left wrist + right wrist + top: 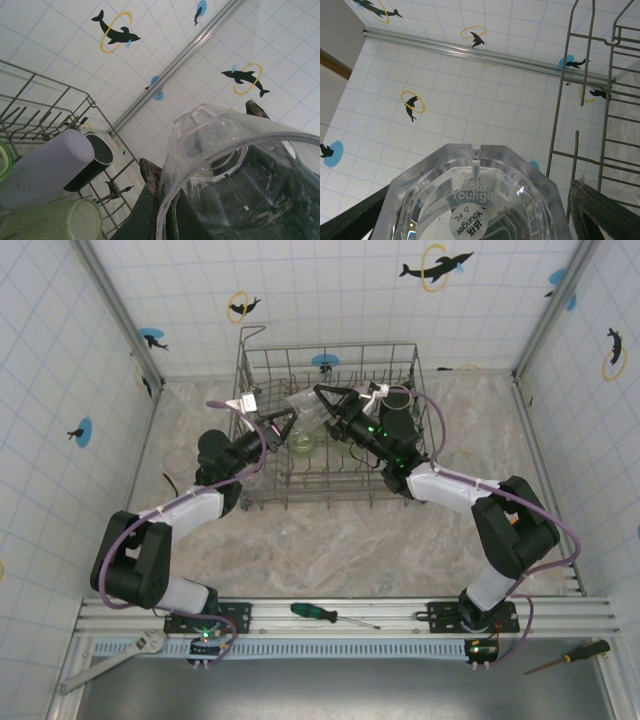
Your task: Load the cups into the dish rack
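- The clear cup (301,403) (215,130) hangs on its side over the middle of the dish rack (400,360), off the tines, between the two pincers.
- It is a faceted, see-through tumbler. Its base, with a round label, faces the right wrist camera (475,200), and its open mouth faces the left one.
- The left gripper (283,423) is clamped on the cup's wall at the rim, one dark finger (147,200) lying outside the glass.
- The right gripper (326,405) (475,215) has its jaws spread, one on each side of the base; I cannot tell whether they press on it.
- Both arms reach forward and inward from their bases, meeting over the rack.
- Below in the rack lie a lilac cup (45,170), a black mug (92,160) and a green cup (55,220) (303,443).
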Controlling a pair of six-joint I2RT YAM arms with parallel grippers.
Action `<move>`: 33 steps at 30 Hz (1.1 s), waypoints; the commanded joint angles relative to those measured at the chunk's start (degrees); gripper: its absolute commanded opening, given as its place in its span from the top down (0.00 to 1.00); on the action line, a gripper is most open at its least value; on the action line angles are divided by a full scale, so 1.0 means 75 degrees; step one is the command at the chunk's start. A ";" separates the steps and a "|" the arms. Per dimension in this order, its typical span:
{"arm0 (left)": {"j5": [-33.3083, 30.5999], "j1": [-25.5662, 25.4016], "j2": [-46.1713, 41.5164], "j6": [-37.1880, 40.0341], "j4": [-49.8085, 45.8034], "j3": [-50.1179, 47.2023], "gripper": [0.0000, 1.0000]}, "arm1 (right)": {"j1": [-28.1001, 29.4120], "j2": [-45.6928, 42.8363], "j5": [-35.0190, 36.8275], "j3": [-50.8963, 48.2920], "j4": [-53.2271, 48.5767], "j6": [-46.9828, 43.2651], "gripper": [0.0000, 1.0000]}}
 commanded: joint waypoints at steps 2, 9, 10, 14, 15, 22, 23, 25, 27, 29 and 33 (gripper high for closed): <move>0.0106 -0.0027 0.0030 0.0128 0.0437 0.0343 1.00 | 0.0040 0.0041 0.0169 0.0194 0.0710 0.0070 0.21; 0.0104 -0.0027 0.0118 0.0067 0.0024 0.0491 0.99 | 0.0005 -0.0028 0.0202 0.0064 0.0872 -0.0049 0.33; 0.0095 -0.0027 0.0104 0.0080 -0.0064 0.0521 0.95 | 0.0014 -0.0048 0.0230 0.0014 0.0922 -0.0051 0.34; 0.0129 -0.0024 0.0047 0.0275 -0.0501 0.0697 0.79 | -0.0007 -0.0188 0.0351 -0.0141 0.0974 -0.0196 0.39; 0.0128 -0.0026 0.0031 0.0327 -0.0628 0.0753 0.73 | -0.0038 -0.0237 0.0369 -0.0155 0.0965 -0.0260 0.40; 0.0221 -0.0024 -0.0248 0.0613 -0.1446 0.0926 0.27 | -0.0220 -0.0404 0.0320 0.0077 0.0462 -0.0756 0.41; 0.0242 -0.0016 -0.0300 0.0685 -0.1563 0.0933 0.21 | -0.0235 -0.0417 0.0316 0.0115 0.0387 -0.0842 0.41; 0.0243 -0.0025 -0.0413 0.0832 -0.1968 0.0966 0.12 | -0.0296 -0.0461 0.0321 0.0206 0.0213 -0.1013 0.41; 0.0290 -0.0022 -0.0521 0.1051 -0.2444 0.1065 0.05 | -0.0351 -0.0496 0.0330 0.0275 0.0085 -0.1181 0.41; 0.0346 -0.0024 -0.0651 0.1285 -0.2866 0.1129 0.03 | -0.0393 -0.0551 0.0369 0.0318 -0.0053 -0.1359 0.41; 0.0328 -0.0027 -0.1021 0.1788 -0.3692 0.1246 0.03 | -0.0473 -0.0634 0.0445 0.0494 -0.0570 -0.1881 0.41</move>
